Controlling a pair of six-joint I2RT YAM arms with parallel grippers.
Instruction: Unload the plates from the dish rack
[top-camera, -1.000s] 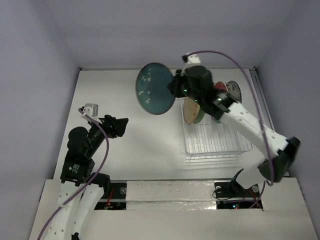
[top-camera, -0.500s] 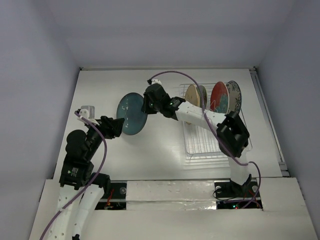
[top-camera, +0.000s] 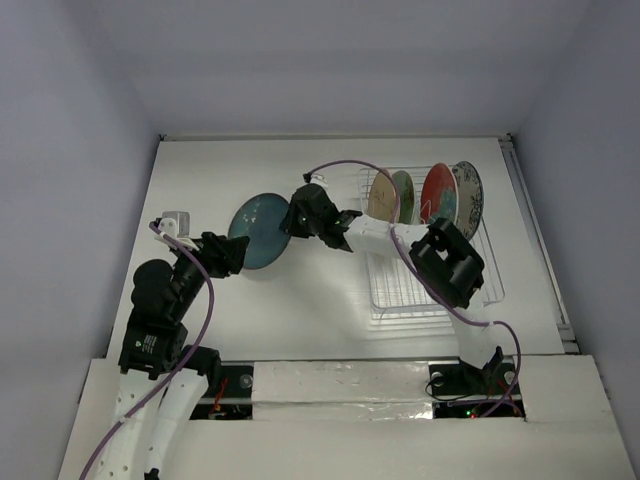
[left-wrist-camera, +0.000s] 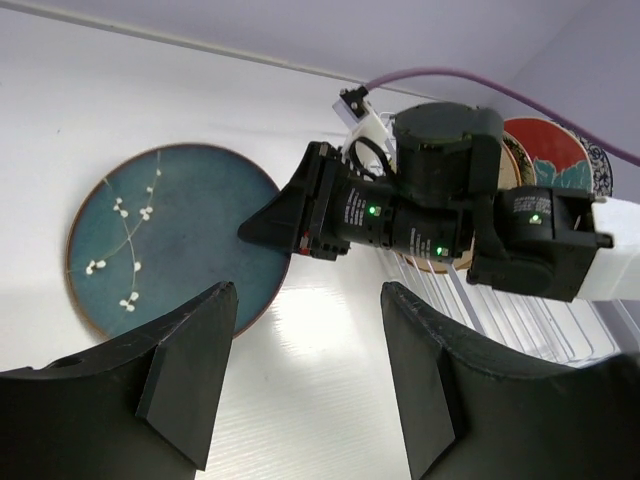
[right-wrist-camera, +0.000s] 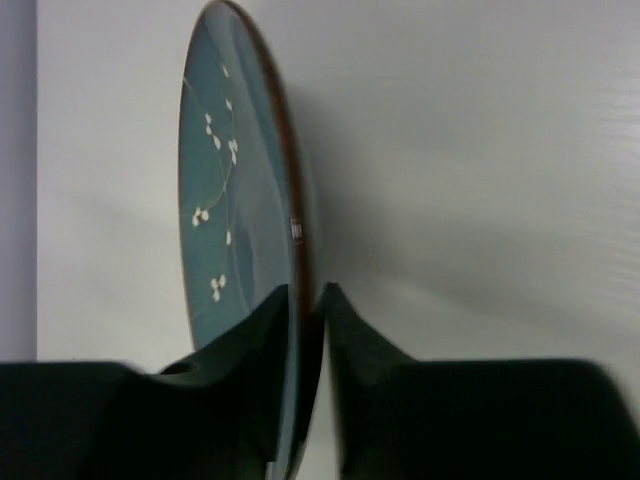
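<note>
From above, we see the right hand (top-camera: 285, 223) clenched on the rim of the dark teal plate (top-camera: 255, 230), over open desk (top-camera: 200, 170) left of the dish rack (top-camera: 395, 290), where four plates (top-camera: 437, 195) stand upright at the far end. The left hand (top-camera: 238, 250) hovers just beside the plate's near edge. Left wrist view: that hand's fingers (left-wrist-camera: 180, 390) are spread, grasping nothing. Right wrist view: the plate's rim sits pinched between both fingers (right-wrist-camera: 370, 380), bare desk beyond.

No lettering, brand, number or sign is legible in any view. A small pale mark (right-wrist-camera: 295, 228) on the rim of the dark teal plate (right-wrist-camera: 235, 200) is too tiny to read.
</note>
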